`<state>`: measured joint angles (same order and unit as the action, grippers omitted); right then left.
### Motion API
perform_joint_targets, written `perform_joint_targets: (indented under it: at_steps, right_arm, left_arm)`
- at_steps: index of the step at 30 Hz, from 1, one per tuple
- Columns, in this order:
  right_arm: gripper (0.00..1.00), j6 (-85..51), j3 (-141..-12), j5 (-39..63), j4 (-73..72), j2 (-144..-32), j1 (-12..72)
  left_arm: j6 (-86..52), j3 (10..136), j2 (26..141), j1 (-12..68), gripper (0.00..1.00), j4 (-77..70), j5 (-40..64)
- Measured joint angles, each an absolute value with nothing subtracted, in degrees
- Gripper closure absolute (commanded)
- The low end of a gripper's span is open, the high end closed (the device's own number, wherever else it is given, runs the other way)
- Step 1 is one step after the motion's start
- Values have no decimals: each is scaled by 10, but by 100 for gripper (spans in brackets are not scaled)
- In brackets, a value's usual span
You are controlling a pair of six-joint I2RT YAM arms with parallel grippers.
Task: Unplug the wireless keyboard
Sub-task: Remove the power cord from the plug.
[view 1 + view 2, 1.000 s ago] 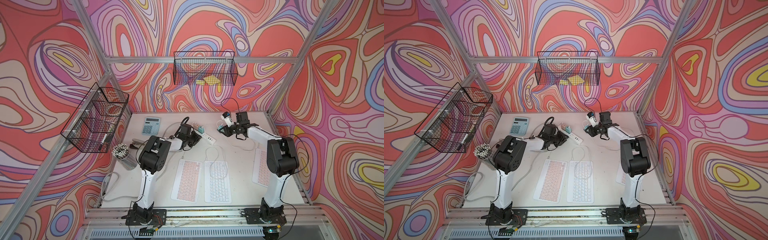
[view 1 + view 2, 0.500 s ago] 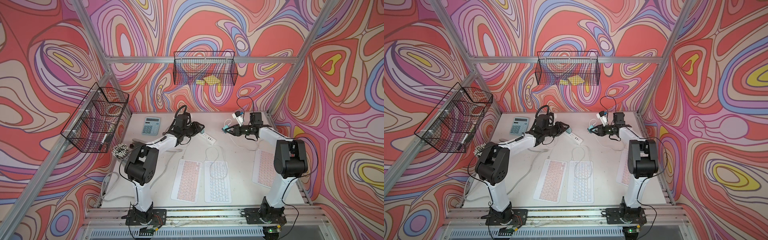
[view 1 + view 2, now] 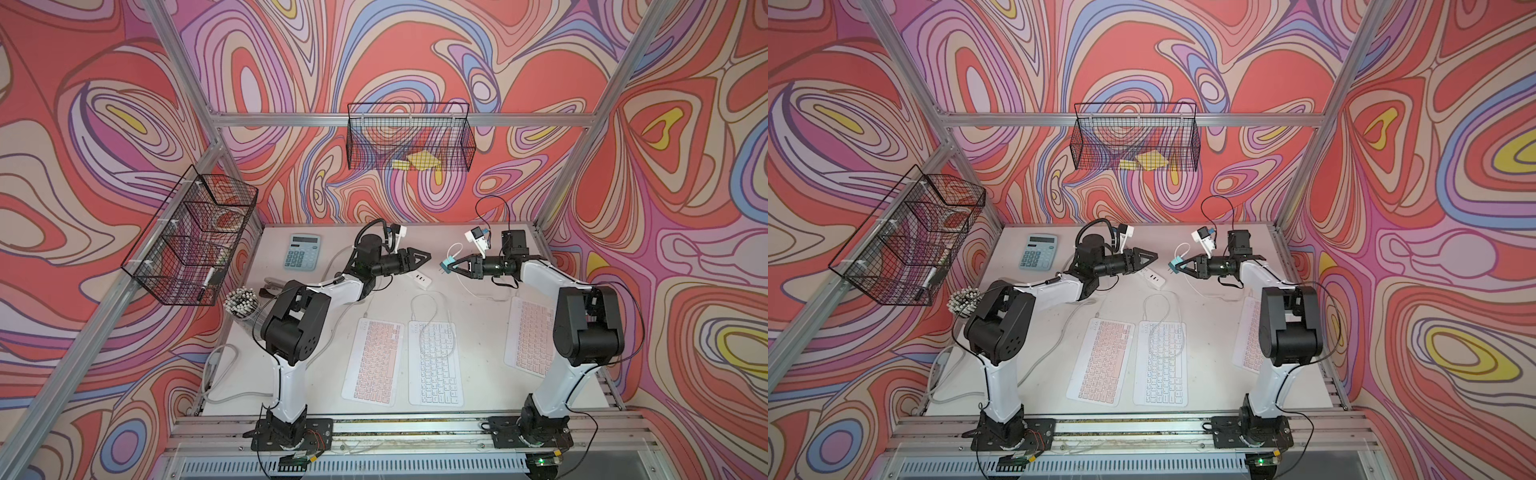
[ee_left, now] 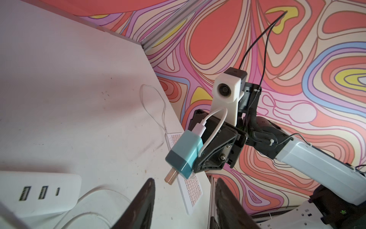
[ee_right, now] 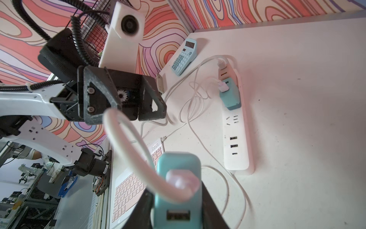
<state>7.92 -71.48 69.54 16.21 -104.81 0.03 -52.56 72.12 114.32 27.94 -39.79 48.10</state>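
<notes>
My right gripper (image 3: 454,264) is shut on a teal charger plug (image 3: 447,264), which it holds in the air with the prongs free of the white power strip (image 3: 419,279). The right wrist view shows the plug (image 5: 178,190) squeezed between the fingers. A white cable leaves the plug toward the pink keyboard (image 3: 528,336) on the right. My left gripper (image 3: 428,255) hovers above the strip, open and empty, its tips facing the plug (image 4: 183,153). A second teal plug (image 5: 229,97) sits in the strip (image 5: 235,134).
A pink keyboard (image 3: 374,361) and a white keyboard (image 3: 434,365) lie side by side at the front middle, with loose cables looping behind them. A blue calculator (image 3: 302,252) is at the back left, and a cup of pens (image 3: 241,299) stands by the left edge.
My left gripper has lifted off the power strip, swung up toward the right and opened wider. My right arm has drawn back slightly, still holding the teal plug.
</notes>
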Motion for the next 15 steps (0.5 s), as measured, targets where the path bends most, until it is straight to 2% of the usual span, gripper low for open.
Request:
perform_joint_targets:
  at_steps: [4, 8, 15]
  right_arm:
    - [74, 67, -700, 719, 150, -1034, 0]
    - [74, 63, -699, 736, 145, -1033, 1]
    - [74, 70, -699, 749, 156, -1033, 10]
  left_arm:
    - [-529, 728, 1168, 290, 47, -430, 506]
    - [-548, 728, 1191, 296, 42, -480, 526]
    - [-562, 748, 1208, 302, 44, -508, 542]
